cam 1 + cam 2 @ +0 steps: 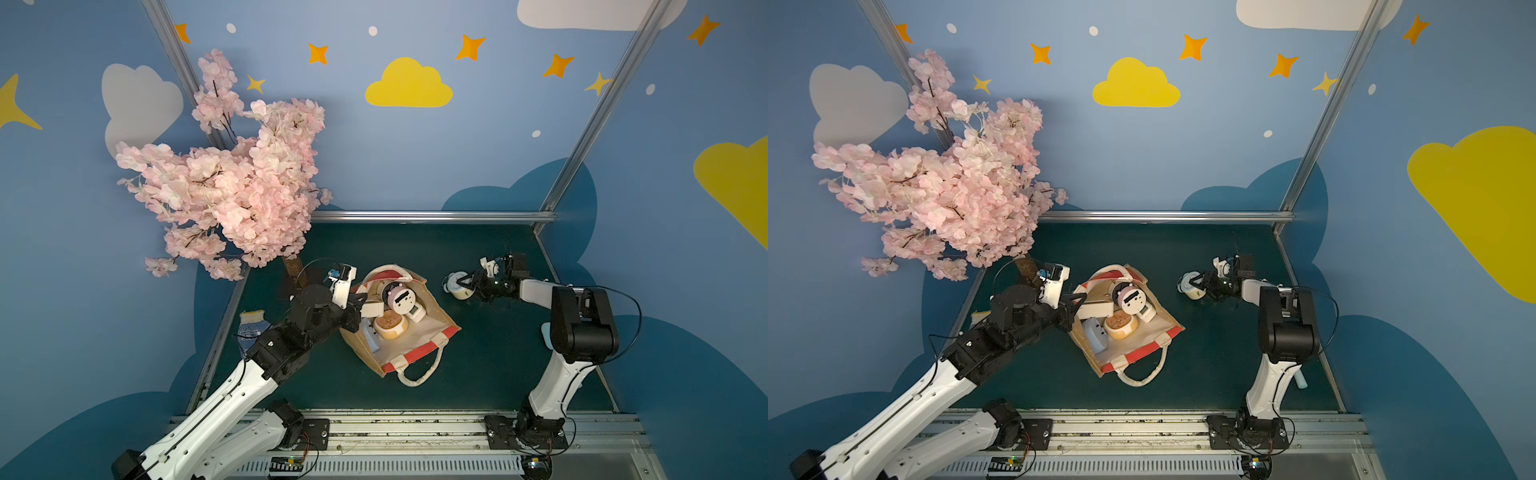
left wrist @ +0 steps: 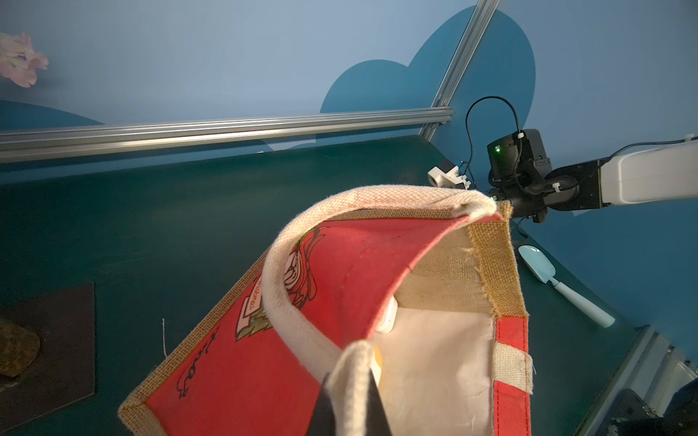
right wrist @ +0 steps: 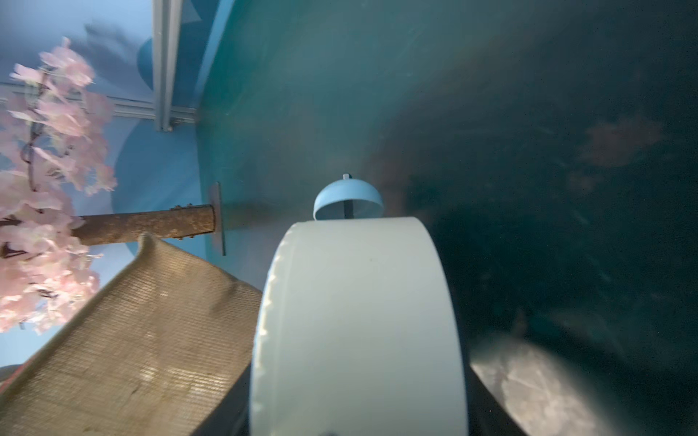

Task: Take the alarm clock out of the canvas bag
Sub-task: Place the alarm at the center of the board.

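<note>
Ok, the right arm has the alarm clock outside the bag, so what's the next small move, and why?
Probably ease the right gripper straight down to settle the alarm clock on the green table. The clock is clear of the canvas bag, gripped around its body, over bare surface. Whether it touches the table I cannot tell.

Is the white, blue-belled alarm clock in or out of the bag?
Out: the right gripper holds the white alarm clock, apart from the red canvas bag.

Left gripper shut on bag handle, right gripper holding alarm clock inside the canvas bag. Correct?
Not inside: both top views show the alarm clock in the right gripper outside the canvas bag, beside it. Left gripper on the handle is right.
</note>
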Robot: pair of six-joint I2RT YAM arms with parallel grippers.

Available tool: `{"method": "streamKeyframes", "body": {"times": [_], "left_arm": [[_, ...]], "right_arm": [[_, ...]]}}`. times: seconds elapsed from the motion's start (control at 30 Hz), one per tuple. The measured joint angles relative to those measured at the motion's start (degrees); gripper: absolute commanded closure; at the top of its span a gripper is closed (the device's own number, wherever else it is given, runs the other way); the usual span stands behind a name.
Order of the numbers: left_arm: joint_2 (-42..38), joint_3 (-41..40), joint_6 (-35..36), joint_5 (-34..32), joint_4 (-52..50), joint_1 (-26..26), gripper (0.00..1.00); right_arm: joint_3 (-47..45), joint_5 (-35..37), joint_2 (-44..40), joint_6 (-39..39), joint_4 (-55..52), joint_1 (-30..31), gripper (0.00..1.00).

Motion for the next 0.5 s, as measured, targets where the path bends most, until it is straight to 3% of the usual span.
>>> {"method": "streamKeyframes", "body": {"times": [0.17, 0.5], "left_arm": [[-0.96, -0.85, 0.0, 0.24, 0.33, 0.0, 0.96], [-0.94, -0.9, 0.0, 0.72, 0.46, 0.0, 0.96]], "right_arm": [[0.61, 0.48, -0.02, -2.99, -2.29, 0.0, 0.88], [0.87, 2.67, -1.22, -7.02, -5.7, 0.0, 0.49]]}}
